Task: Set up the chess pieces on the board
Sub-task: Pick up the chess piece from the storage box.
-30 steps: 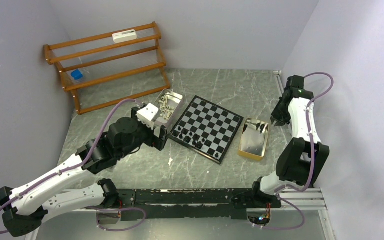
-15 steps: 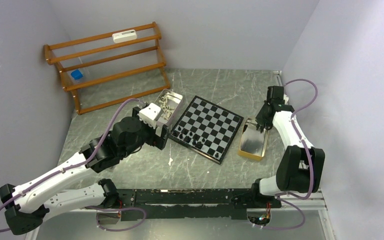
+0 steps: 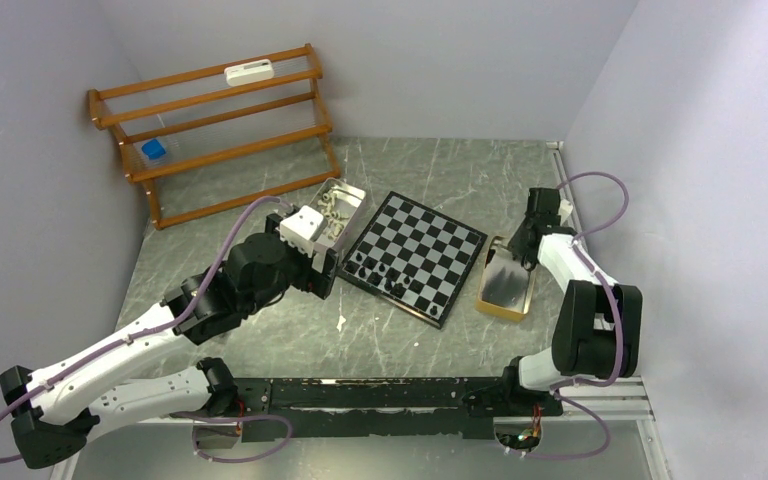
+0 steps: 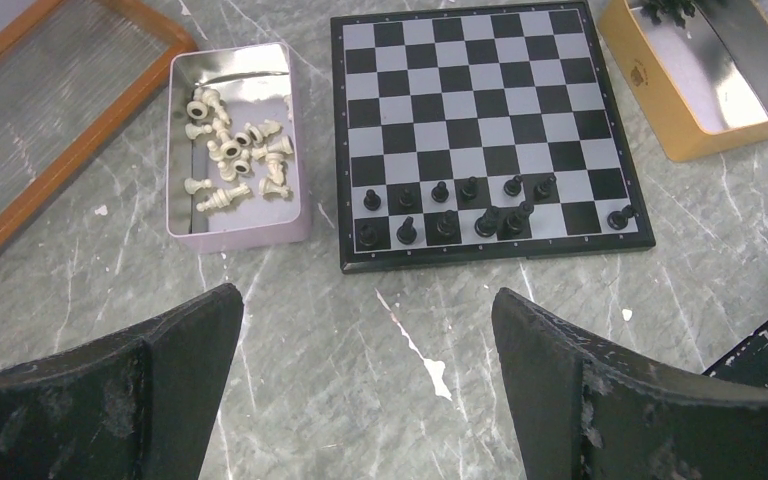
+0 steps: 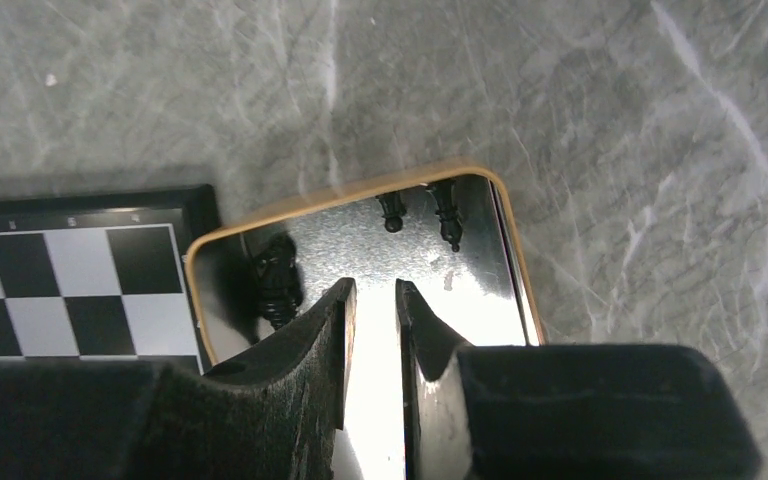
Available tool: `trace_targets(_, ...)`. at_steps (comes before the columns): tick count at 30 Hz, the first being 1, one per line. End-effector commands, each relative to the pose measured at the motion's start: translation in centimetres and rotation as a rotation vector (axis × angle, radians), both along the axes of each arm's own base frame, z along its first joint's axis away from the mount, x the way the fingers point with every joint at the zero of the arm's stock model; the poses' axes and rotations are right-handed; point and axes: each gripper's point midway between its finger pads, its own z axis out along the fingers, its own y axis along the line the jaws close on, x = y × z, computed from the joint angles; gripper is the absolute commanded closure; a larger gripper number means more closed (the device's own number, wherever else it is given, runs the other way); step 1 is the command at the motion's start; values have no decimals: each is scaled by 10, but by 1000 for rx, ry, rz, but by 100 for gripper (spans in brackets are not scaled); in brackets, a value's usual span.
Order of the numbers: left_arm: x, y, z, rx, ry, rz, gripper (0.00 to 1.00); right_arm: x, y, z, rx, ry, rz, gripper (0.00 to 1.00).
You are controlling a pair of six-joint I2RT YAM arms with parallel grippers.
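Observation:
The board (image 3: 430,240) lies mid-table, with several black chess pieces (image 4: 460,205) standing on the two rows nearest its left-arm side. Cream-white pieces (image 4: 235,160) lie loose in a silver tin (image 3: 352,192) beside the board. A yellow tin (image 5: 360,205) to the board's right holds a few black pieces (image 5: 392,210). My right gripper (image 5: 372,288) hangs over that tin's shiny floor, its jaws a narrow gap apart with nothing between them. My left gripper (image 4: 365,305) stands wide open and empty above bare table, just short of the board's edge.
A wooden slatted rack (image 3: 220,130) stands at the back left, with a white device (image 3: 248,72) on its top rail and a blue object (image 3: 153,150) lower down. Walls close in the table on the left, right and back. The yellow tin (image 3: 506,288) almost touches the board.
My right arm swung in from the right wall and came down over the yellow tin. Its jaws narrowed, then parted a little. The left arm edged slightly toward the board.

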Motion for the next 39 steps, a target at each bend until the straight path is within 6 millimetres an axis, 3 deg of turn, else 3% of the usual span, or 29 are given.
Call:
trace_targets(1,1,3,-5,27,-6,9,0,6,-7,-3,-19,-61,-54,75)
trace_targets(11,2,3,-6,33,-5,16,0,3,-10,-18,-49,-99,-37,75)
trace_targets(20,3,3,-9,46,-1,20,0,9,-12,-20,-64,-158,-41,75)
trace_targets(39,5,3,-14,62,6,28,0,9,-16,-39,-101,-118,-9,78)
